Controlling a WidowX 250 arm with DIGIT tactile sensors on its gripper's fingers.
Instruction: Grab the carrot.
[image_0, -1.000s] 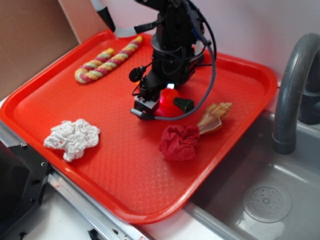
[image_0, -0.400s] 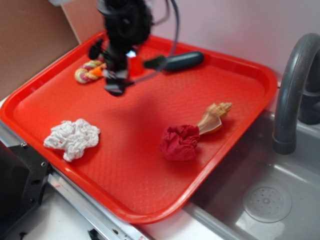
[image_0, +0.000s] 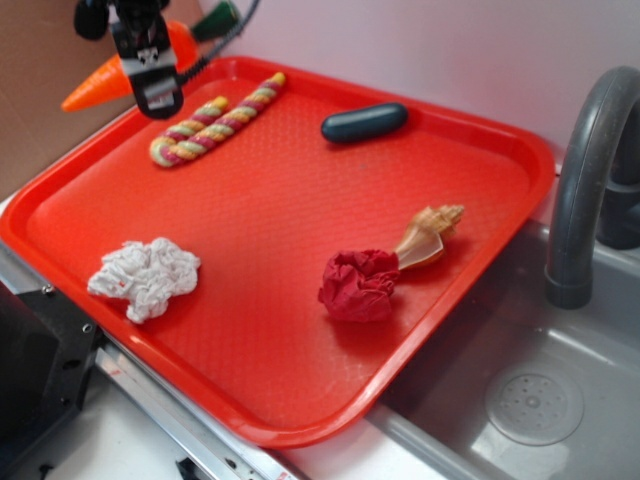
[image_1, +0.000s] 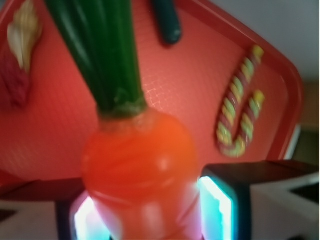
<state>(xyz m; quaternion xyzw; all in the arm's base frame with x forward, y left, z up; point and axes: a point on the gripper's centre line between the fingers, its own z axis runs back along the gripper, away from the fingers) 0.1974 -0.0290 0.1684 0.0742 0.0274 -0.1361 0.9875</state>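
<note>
My gripper (image_0: 150, 70) is shut on the carrot (image_0: 100, 85) and holds it in the air above the far left corner of the red tray (image_0: 300, 330). The carrot is glossy orange with a dark green cap; its orange tip points left, past the tray's rim. In the wrist view the carrot (image_1: 142, 170) fills the middle between the two lit fingers (image_1: 217, 210), green cap pointing up and away.
On the tray lie a striped rope toy (image_0: 215, 120), a dark green capsule toy (image_0: 363, 122), a tan seashell (image_0: 430, 235), a crumpled red cloth (image_0: 358, 285) and a crumpled white cloth (image_0: 145, 275). A sink with a grey faucet (image_0: 585, 180) is at the right.
The gripper rose from the tray's middle and swung to the far left corner, carrying the carrot with it. The dark green capsule toy is uncovered now.
</note>
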